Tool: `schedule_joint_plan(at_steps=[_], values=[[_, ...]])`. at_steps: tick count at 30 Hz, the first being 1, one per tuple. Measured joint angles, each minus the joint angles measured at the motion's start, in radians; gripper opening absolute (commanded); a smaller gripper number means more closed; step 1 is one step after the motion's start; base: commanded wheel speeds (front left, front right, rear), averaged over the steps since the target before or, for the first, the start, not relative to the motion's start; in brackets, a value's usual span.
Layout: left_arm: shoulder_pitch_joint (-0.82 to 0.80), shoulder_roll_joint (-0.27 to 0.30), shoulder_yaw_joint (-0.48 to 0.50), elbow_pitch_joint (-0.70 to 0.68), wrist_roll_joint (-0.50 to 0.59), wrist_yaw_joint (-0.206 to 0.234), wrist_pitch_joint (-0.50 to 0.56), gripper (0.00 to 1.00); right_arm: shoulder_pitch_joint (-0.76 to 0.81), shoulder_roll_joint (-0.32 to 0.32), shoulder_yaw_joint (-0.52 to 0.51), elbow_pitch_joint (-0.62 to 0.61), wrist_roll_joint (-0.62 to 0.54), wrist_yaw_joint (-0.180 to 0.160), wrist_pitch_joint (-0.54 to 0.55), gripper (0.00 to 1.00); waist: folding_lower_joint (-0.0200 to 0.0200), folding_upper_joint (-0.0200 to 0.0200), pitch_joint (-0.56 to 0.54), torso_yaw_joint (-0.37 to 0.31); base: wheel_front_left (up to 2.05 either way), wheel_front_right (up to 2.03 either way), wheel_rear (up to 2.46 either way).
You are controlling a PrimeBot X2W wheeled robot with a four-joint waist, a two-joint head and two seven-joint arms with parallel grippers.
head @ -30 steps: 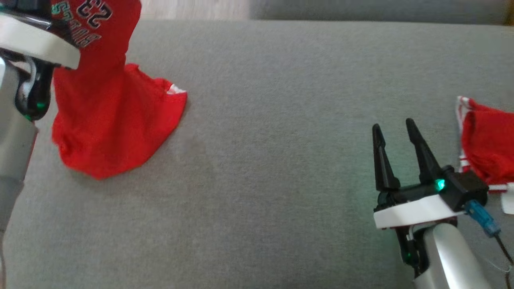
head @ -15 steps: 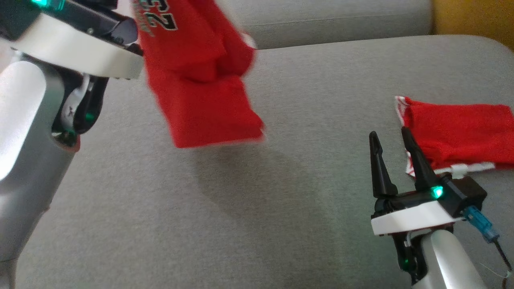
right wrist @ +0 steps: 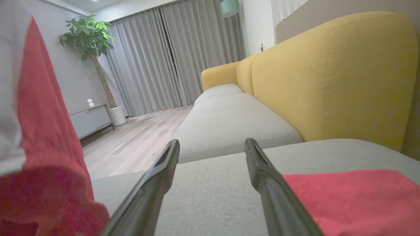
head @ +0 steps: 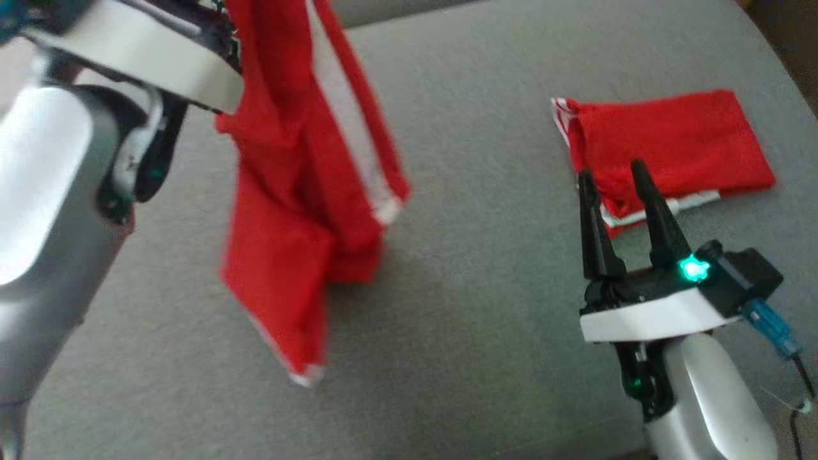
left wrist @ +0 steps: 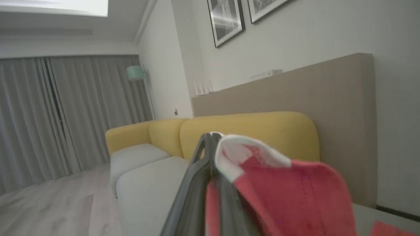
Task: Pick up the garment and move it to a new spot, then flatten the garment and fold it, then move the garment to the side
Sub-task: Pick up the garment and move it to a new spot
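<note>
Hanging bunched from the clamped left gripper (left wrist: 210, 141) above the left of the cushion (head: 486, 306), the garment (head: 300, 191) could slip out or land crumpled on a fast swing, with the spread, empty right gripper (head: 613, 176) idle near right.

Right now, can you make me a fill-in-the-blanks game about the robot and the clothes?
The left gripper is shut on a hanging garment coloured ____.
The right gripper is ____ and holds nothing.
The second garment lies on a seat cushion coloured ____.
The sofa's backrest is coloured ____.
Missing words: red, open, grey, yellow.
</note>
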Motion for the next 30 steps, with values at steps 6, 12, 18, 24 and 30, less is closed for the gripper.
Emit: schedule_joint_plan(at_steps=[6,12,18,24,30], values=[[-0.004,-0.089,-0.061,0.154,0.004,-0.05,-0.061,1.0,-0.028,0.0,0.008,-0.009,0.009,0.0,0.0,1.0,0.0001,0.0,0.065,-0.053,0.0,0.0,0.0],[0.037,-0.184,-0.119,0.256,-0.017,-0.098,-0.153,1.0,-0.032,0.0,-0.007,-0.007,0.005,0.0,0.0,1.0,-0.0001,0.0,0.087,-0.05,0.0,0.0,0.0],[0.112,-0.152,-0.082,0.328,-0.018,-0.074,-0.265,1.0,-0.031,0.0,-0.026,0.007,-0.025,0.0,0.0,1.0,-0.0002,0.0,0.058,0.014,0.0,0.0,0.0],[0.287,-0.086,0.002,0.337,-0.039,-0.027,-0.367,1.0,-0.014,0.0,-0.062,0.023,-0.059,0.0,0.0,1.0,-0.0003,0.0,0.013,0.092,0.0,0.0,0.0],[0.567,-0.106,0.133,0.217,-0.023,0.032,-0.379,1.0,0.052,0.0,-0.094,0.042,-0.09,0.0,0.0,1.0,-0.0003,0.0,-0.038,0.174,0.0,0.0,0.0]])
